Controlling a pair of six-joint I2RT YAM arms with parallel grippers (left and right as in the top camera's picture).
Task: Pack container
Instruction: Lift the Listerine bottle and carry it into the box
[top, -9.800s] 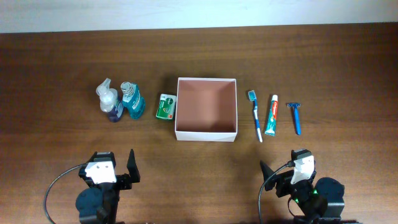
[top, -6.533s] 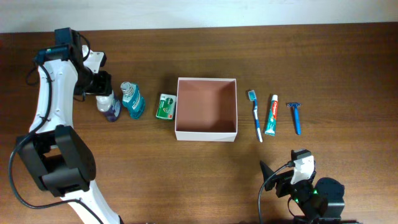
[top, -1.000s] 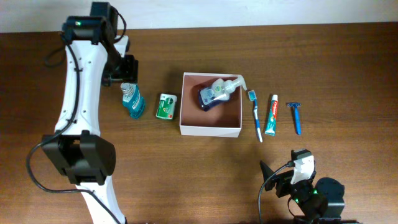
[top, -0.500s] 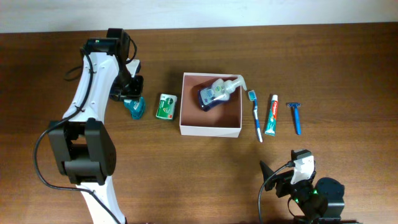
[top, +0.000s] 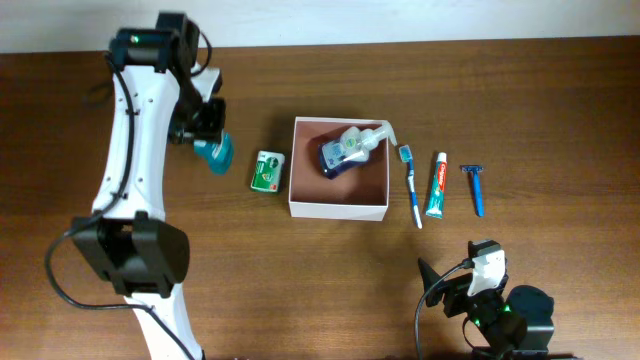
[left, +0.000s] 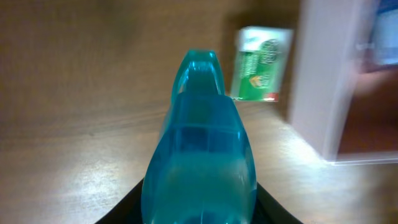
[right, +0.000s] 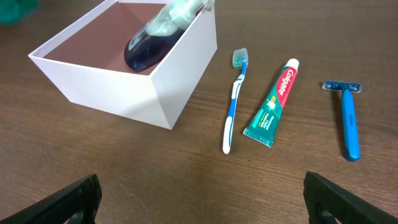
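Broadly, the table is laid out for packing, with the container at its centre and toiletries to either side, so each arm has stock on its own side.

- Left arm reaches far-left. Its gripper is clamped on the teal bottle, apparently by the upper end so the body hangs free for carrying right to the container.
- Right gripper rests at the near edge, fingers spread wide and holding nothing. It looks parked.
- The container sits mid-table, open side up. A pump bottle lies slanted inside with its nozzle over the far-right rim, probably because it is too long to lie flat along a wall.
- A green pack lies just left of the container, within the left arm's reach.
- Toothpaste, toothbrush and razor lie in a row right of the container, apart from each other. They look like the right arm's share.

Hard to make out:
- The gripper covers the teal bottle's cap from overhead.
- The left wrist view is blurred but shows the teal bottle between the fingers, and the bottle is clear of the table.
- The green pack's print is unreadable.
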